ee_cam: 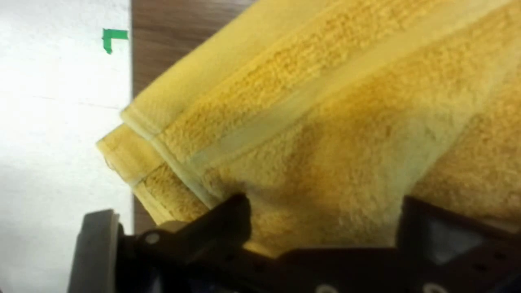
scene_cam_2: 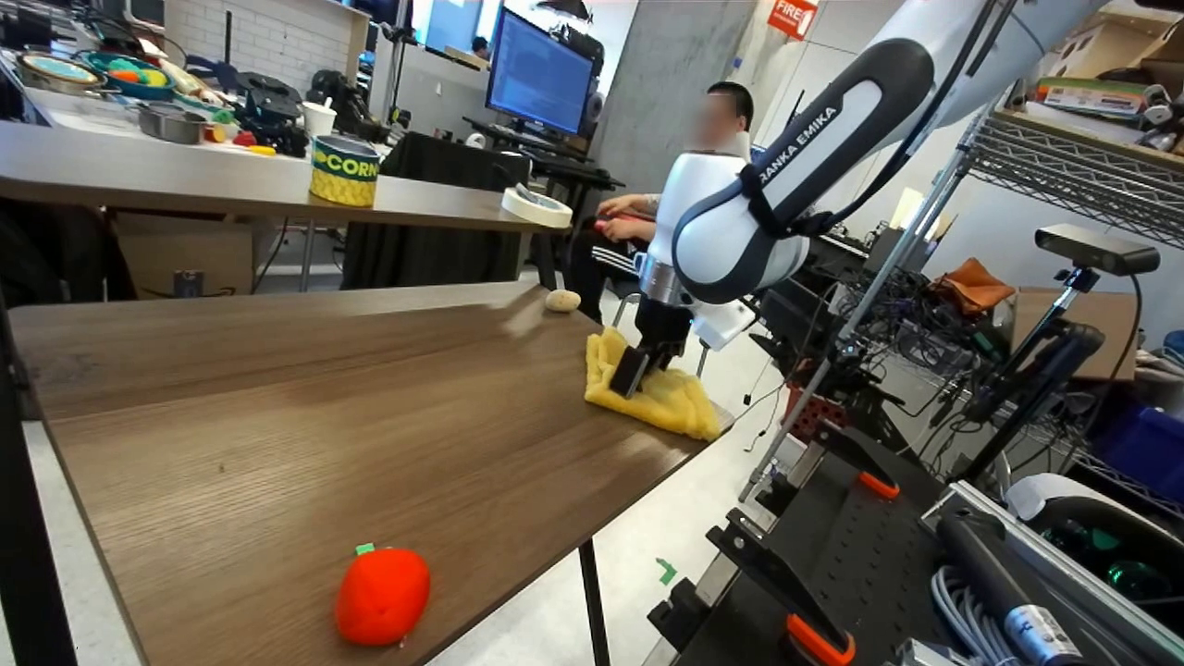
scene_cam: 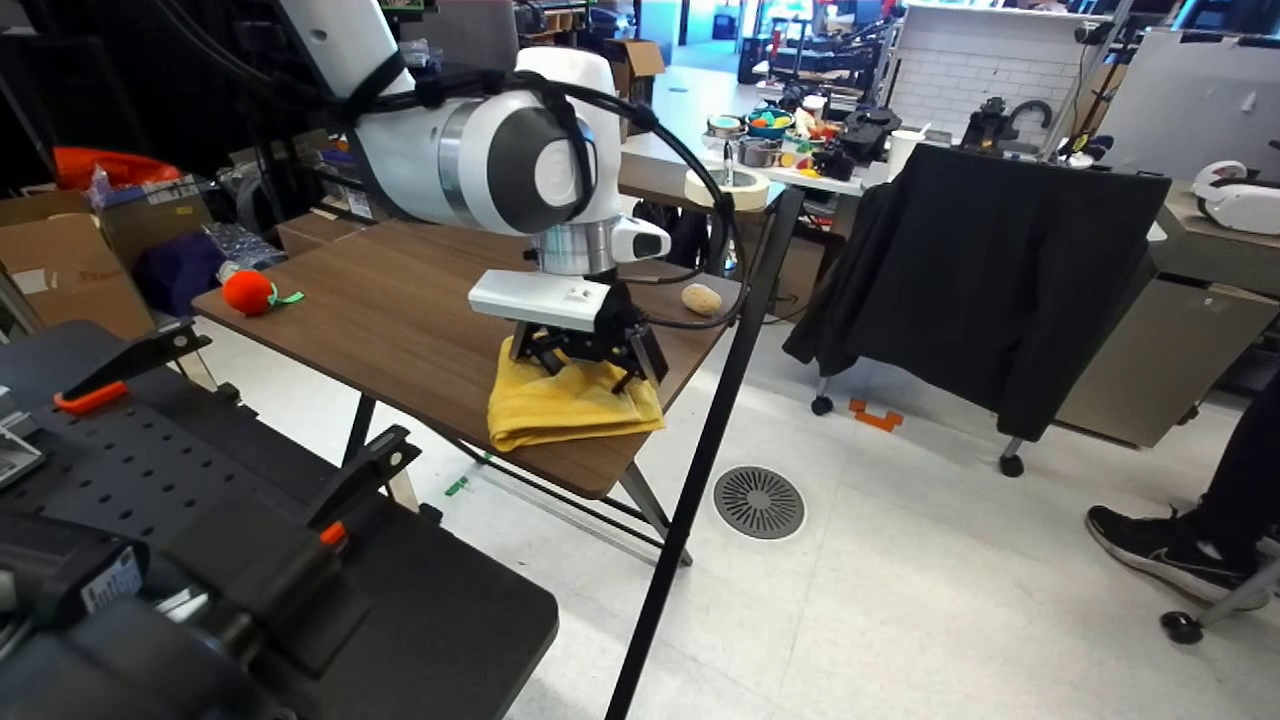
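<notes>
Yellow towel (scene_cam: pixel 575 412) | partly hidden by spread end effector (scene_cam: pixel 586 357) | (contact unclear)

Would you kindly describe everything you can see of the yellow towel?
The yellow towel looks like terry cloth, fuzzy with smoother flat bands and finished edges. It lies folded in layers, slightly rumpled, on a corner of the wood-look table, one towel corner jutting past the edge. The gripper, jaws open wide, stands over it and seems to touch it, though exact contact is hard to tell.
</notes>
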Controlling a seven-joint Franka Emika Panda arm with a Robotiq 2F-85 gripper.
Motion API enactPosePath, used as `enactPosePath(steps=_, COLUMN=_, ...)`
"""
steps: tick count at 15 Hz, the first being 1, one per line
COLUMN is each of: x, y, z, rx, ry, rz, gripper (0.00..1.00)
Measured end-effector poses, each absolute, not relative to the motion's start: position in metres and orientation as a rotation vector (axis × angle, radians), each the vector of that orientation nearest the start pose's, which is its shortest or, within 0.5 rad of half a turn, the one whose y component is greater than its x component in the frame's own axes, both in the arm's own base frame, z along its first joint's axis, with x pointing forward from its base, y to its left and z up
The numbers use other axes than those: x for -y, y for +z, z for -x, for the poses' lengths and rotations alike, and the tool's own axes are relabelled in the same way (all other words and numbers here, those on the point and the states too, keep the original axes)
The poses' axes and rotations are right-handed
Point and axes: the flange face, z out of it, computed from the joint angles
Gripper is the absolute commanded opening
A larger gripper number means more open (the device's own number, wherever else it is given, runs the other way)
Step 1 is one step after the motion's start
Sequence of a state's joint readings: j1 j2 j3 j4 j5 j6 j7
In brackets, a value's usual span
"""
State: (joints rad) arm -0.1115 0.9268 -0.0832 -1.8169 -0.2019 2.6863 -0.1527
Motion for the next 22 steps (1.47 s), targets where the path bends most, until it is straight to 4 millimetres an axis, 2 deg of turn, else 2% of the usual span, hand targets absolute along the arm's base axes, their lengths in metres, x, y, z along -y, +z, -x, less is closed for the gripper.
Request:
enactPosePath(steps=2, x=0.132, y=0.024, z=-0.597, rx=0.162, ry=0.176, rz=3.312, gripper=1.0)
enactPosePath(steps=3, x=0.136, y=0.024, z=-0.597, rx=0.115, ry=0.205, rz=3.328, gripper=1.0)
enactPosePath(steps=6, x=0.127, y=0.024, z=-0.602, rx=0.125, ry=0.252, rz=3.346, gripper=1.0)
enactPosePath(steps=8, x=0.11, y=0.024, z=-0.605, rx=0.225, ry=0.247, rz=3.354, gripper=1.0)
enactPosePath(steps=10, x=0.078, y=0.025, z=-0.611, rx=0.376, ry=0.186, rz=3.359, gripper=1.0)
enactPosePath(steps=14, x=-0.012, y=0.025, z=-0.615, rx=0.723, ry=0.031, rz=3.311, gripper=1.0)
enactPosePath(steps=19, x=-0.132, y=0.025, z=-0.597, rx=1.123, ry=-0.137, rz=3.163, gripper=1.0)
enactPosePath(steps=21, x=-0.164, y=0.025, z=-0.589, rx=1.217, ry=-0.161, rz=3.123, gripper=1.0)
enactPosePath(steps=22, x=-0.172, y=0.025, z=-0.587, rx=1.237, ry=-0.164, rz=3.115, gripper=1.0)
